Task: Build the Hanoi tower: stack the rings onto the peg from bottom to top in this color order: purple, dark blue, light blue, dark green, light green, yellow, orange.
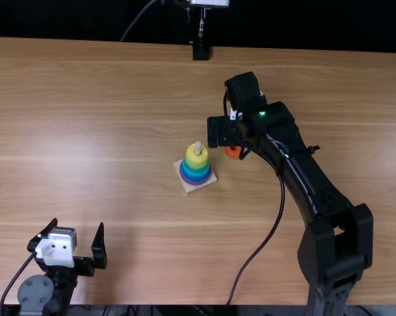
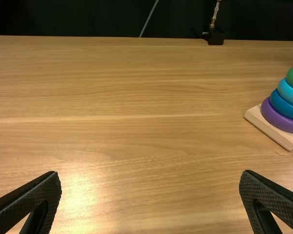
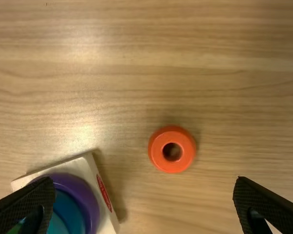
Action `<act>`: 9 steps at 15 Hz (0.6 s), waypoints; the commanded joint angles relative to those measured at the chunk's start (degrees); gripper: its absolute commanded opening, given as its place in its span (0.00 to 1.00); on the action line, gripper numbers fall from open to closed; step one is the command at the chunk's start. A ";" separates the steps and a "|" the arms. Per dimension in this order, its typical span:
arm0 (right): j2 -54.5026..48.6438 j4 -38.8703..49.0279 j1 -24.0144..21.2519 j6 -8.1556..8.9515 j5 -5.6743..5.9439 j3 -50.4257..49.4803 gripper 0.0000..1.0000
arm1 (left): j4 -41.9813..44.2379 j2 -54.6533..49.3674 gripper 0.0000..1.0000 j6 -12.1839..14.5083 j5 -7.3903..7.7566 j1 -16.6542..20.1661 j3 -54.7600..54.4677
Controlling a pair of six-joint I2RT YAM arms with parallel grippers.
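Overhead, the right gripper [image 3: 145, 181] has its fingers spread wide with nothing between them, and the orange ring [image 3: 172, 149] lies flat on the table just ahead of the gap, hole facing up. That placing looks meant for a descent around the ring; flat, it should offer its round side to both fingers. Just beside it sits the wooden base [image 1: 208, 182], one finger reaching over the stack's edge in the wrist view, so a careless drop could nudge the tower. On the peg [image 1: 198, 148], purple [image 2: 283, 118] is lowest and the yellow ring [image 1: 197, 157] highest, the tip bare above it, presumably for orange, the last piece. Farther out, the left gripper [image 2: 151, 173] waits well apart, fingers open and empty, leaving the other arm room.
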 commanded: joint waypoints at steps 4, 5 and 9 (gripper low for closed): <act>5.54 -4.04 -1.20 0.00 -1.06 0.20 0.97 | -4.20 -0.67 1.00 0.71 1.52 0.34 -6.00; 6.07 -4.04 -1.73 0.10 -0.95 0.29 0.97 | -4.20 -0.67 1.00 0.71 1.52 0.34 -6.00; 8.00 -3.62 -2.26 0.10 -0.95 0.55 0.97 | -4.20 -0.67 1.00 0.71 1.52 0.34 -6.00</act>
